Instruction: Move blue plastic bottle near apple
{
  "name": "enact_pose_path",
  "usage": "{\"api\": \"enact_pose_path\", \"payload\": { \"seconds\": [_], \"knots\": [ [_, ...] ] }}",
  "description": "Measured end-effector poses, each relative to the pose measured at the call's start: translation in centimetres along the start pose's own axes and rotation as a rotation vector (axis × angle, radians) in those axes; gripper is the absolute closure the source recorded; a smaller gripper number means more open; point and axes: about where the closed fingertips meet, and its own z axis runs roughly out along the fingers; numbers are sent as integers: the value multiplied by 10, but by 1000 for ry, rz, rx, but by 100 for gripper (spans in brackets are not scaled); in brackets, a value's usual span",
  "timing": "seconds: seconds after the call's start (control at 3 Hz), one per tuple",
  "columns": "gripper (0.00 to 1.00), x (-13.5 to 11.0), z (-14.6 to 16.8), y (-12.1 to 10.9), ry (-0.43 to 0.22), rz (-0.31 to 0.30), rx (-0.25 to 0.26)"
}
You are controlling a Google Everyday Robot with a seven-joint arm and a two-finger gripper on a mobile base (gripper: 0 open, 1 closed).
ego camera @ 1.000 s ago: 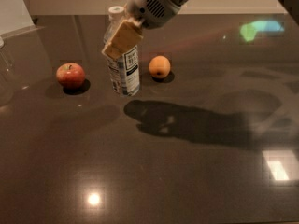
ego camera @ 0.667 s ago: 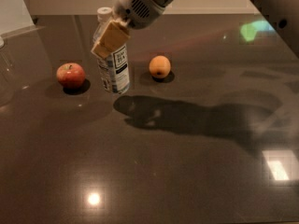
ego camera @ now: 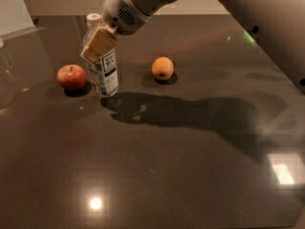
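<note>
The blue plastic bottle [ego camera: 104,73] is held upright just above the dark table, white cap at top, printed label facing me. The red apple [ego camera: 72,77] sits just left of it, a small gap between them. My gripper [ego camera: 98,44] reaches in from the upper right and is shut on the bottle's upper body, its tan fingers [ego camera: 97,46] clamped across it. The bottle's base looks to be a little above the table.
An orange-yellow round fruit [ego camera: 163,68] sits to the right of the bottle. The dark glossy table [ego camera: 157,166] stretches toward me. A clear glass object [ego camera: 5,75] stands at the left edge. My arm [ego camera: 248,18] crosses the upper right.
My gripper has carried the bottle leftward, from beside the orange fruit to right next to the apple, and lowered it toward the table.
</note>
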Motion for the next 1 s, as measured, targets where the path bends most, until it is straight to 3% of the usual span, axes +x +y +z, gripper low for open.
{"api": "enact_pose_path", "payload": {
  "seconds": [0.33, 1.0],
  "knots": [
    [82, 1, 18, -3, 1, -17, -22],
    [36, 9, 40, -6, 5, -12, -53]
  ]
}}
